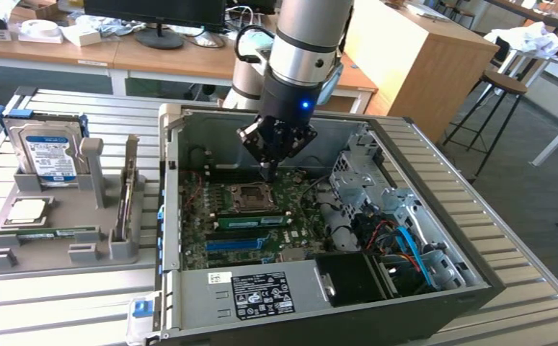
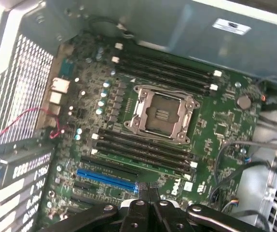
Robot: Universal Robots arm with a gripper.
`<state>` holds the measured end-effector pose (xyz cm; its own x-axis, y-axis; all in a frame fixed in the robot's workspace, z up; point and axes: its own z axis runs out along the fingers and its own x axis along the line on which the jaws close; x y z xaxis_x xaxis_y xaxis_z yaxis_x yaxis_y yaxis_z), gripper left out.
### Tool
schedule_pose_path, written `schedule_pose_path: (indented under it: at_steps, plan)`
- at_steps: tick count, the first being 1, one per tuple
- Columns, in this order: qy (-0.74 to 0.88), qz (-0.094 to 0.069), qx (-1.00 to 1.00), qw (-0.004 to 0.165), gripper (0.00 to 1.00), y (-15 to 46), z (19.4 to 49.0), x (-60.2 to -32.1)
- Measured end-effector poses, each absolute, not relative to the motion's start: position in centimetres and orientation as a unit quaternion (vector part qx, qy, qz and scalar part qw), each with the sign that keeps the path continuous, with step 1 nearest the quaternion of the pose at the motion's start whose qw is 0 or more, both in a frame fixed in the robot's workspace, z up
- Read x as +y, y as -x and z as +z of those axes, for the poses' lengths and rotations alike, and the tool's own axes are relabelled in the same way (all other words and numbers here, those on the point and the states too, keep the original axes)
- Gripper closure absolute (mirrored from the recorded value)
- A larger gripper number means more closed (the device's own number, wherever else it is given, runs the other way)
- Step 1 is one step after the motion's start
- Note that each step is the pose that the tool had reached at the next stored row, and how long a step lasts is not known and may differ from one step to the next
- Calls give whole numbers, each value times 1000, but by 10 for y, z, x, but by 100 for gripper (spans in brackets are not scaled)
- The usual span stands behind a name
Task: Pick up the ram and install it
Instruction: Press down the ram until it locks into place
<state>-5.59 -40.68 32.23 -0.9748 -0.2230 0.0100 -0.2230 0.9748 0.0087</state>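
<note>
The ram (image 1: 53, 232) I read as the thin green stick lying flat along the front of the grey holder tray (image 1: 29, 263), outside the computer case (image 1: 169, 216) on the exterior view's left. In the same tray a hard drive (image 1: 50, 155) stands upright at the back and a square chip (image 1: 27, 210) lies between them.

My gripper (image 1: 267, 171) hangs inside the open case above the motherboard (image 2: 215, 130), near the CPU socket (image 2: 160, 113), well apart from the ram. Its jaws are clenched together with nothing between them.

From the wrist view, the dark memory slots (image 2: 143, 150) lie on both sides of the socket, with a blue slot (image 2: 107, 178) beyond them. The case walls ring the board, and the drive cage (image 1: 370, 180) and cables (image 1: 404, 241) crowd the exterior view's right. The top is open.
</note>
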Motion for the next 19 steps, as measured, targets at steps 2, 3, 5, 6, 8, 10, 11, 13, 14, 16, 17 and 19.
schedule_pose_path:
  at_steps: [2, 3, 5, 6, 8, 10, 11, 13, 14, 16, 17, 19]
  plan:
    - [-94, -4, -996, 5, 90, 56, 322, -407]
    - [-85, -4, -996, 5, 90, 56, 322, -407]
    - [-67, -4, -998, 5, 90, 56, 322, -407]
    - [-58, -4, -998, 5, 90, 56, 322, -407]
    - [-40, -4, -999, 5, 90, 56, 321, -407]
    - [-26, -4, -1000, 5, 90, 56, 321, -407]
    - [-26, -4, -1000, 5, 90, 56, 321, -407]
    - [-26, -4, -1000, 5, 90, 56, 321, -407]
    - [-26, -4, -1000, 5, 90, 56, 321, -407]
    - [-26, -4, -1000, 5, 90, 55, 321, -407]
    - [-26, -4, -1000, 5, 90, 55, 321, -407]
    - [-26, -4, -1000, 5, 90, 54, 321, -407]
